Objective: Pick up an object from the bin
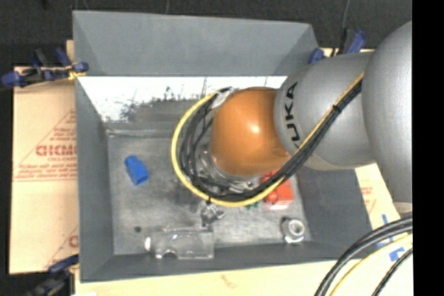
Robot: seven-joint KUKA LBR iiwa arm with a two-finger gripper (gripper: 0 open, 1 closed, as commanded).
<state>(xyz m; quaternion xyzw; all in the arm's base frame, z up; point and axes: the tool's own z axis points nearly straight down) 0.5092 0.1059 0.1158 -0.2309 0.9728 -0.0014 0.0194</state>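
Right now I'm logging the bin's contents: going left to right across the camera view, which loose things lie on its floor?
In order: small blue plastic block → flat clear plastic piece → silver ring-shaped metal nut. A red thing half under the arm is unclear in kind, so it is left out.

The orange domed wrist cover (246,135) and the grey arm (347,114) hide the centre and right of the grey metal bin (139,215). Below them, at lower centre, the gripper (210,213) shows as a small metal tip. A red blocky thing (281,197), right of centre, is half covered by the arm and its kind is unclear. The outline of the clear plastic piece (179,245) by the bottom wall is too faint to read.
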